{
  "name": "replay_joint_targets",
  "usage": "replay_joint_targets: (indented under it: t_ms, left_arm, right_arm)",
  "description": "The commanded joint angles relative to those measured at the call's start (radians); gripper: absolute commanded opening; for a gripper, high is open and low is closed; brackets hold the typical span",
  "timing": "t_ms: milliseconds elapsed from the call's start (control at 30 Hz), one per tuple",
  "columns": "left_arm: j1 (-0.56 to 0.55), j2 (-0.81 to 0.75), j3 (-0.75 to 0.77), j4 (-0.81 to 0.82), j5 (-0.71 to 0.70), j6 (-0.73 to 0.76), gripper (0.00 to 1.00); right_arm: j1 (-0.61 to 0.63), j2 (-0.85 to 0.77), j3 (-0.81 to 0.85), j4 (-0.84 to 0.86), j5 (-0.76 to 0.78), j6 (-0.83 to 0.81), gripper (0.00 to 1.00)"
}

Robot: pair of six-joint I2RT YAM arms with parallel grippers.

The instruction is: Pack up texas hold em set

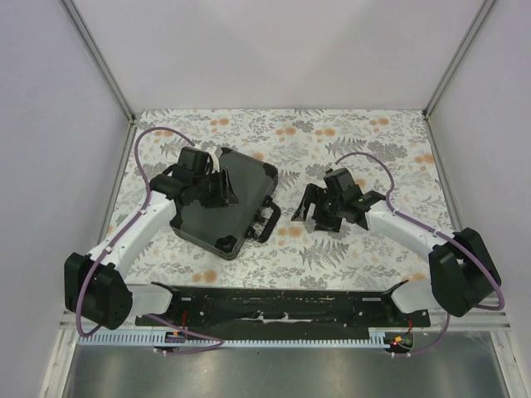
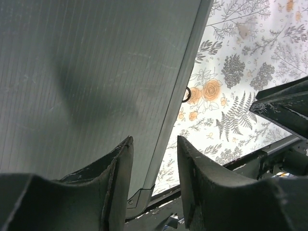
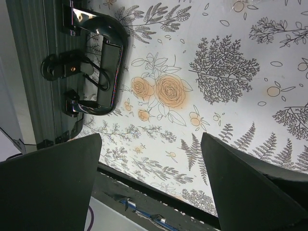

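Fingers (image 2: 115,183) of the left hand (image 2: 155,142) stand a little apart, pinching nothing, and the long edge of the black hard briefcase (image 1: 207,222) runs through the gap between them. Whether they touch the lid cannot be told. The left arm (image 1: 137,232) climbs from its base at the near left corner, and its wrist bends down over the far half of the case. The right hand (image 3: 151,137) is spread wide with bare cloth between its fingers. It hangs low just beside the case's handle side without touching it. The right arm (image 1: 406,228) reaches leftward from its base at the near right.

Counted, there are two arms, two hands, one briefcase and one glossy black loop handle (image 3: 121,48). One purple cable (image 1: 145,166) loops along each arm.

The briefcase lies closed and flat on the worktop (image 1: 348,133), turned at an angle, its handle facing the right hand. Its lid is dark grey with fine parallel ribs and faint scuffs, framed by a smooth rim with black caps at the corners. A black fitting (image 3: 62,67) sits on the ribbed side wall beside the handle. The worktop wears a white cloth printed with grey ferns and orange roses.
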Motion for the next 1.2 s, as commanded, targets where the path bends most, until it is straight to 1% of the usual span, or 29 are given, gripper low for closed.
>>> replay_joint_targets:
  t_ms: [0,133,200,233,267,333,367,467,533,667,700,800,867,1000,1167]
  left_arm:
    - [-0.001,-0.01,0.039,-0.016,-0.076,0.024,0.49]
    - [0.0,-0.014,0.107,-0.059,-0.154,0.052,0.51]
    - [0.0,-0.014,0.144,-0.08,-0.192,0.067,0.53]
    - [0.0,-0.017,0.159,-0.083,-0.203,0.072,0.53]
    - [0.002,-0.022,0.164,-0.083,-0.211,0.079,0.54]
    - [0.0,-0.025,0.164,-0.074,-0.194,0.093,0.59]
    - [-0.001,-0.028,0.155,-0.059,-0.156,0.113,0.59]
    - [-0.033,-0.027,0.124,-0.024,-0.096,0.141,0.62]
    - [-0.093,-0.01,0.119,-0.005,-0.111,0.145,0.62]
    - [-0.243,0.044,0.128,0.038,-0.234,0.159,0.63]
    - [-0.265,0.053,0.127,0.053,-0.243,0.167,0.62]
    - [-0.329,0.088,0.127,0.078,-0.361,0.197,0.62]
    - [-0.359,0.107,0.132,0.076,-0.418,0.219,0.62]
    - [-0.377,0.122,0.125,0.072,-0.498,0.242,0.63]
    - [-0.394,0.165,0.119,0.029,-0.623,0.274,0.72]
  right_arm:
    - [0.003,-0.045,0.006,0.02,0.023,0.012,0.92]
    - [-0.003,-0.099,0.047,-0.058,0.132,-0.015,0.92]
    - [-0.011,-0.123,0.084,-0.125,0.203,-0.047,0.92]
    - [-0.015,-0.131,0.102,-0.153,0.281,-0.073,0.93]
    - [-0.02,-0.137,0.116,-0.179,0.316,-0.09,0.94]
    - [-0.029,-0.136,0.141,-0.204,0.364,-0.129,0.94]
    - [-0.029,-0.125,0.153,-0.21,0.37,-0.144,0.93]
    - [-0.029,-0.078,0.178,-0.204,0.323,-0.178,0.91]
    - [-0.031,-0.038,0.175,-0.166,0.254,-0.18,0.89]
    - [-0.031,0.025,0.122,-0.009,0.084,-0.134,0.84]
    - [-0.029,0.036,0.113,0.009,0.059,-0.114,0.82]
    - [-0.029,0.065,0.08,0.086,-0.007,-0.08,0.81]
    - [-0.029,0.085,0.063,0.132,-0.039,-0.074,0.8]
    - [-0.029,0.125,0.04,0.198,-0.085,-0.045,0.8]
    - [-0.028,0.175,0.024,0.259,-0.125,-0.017,0.82]
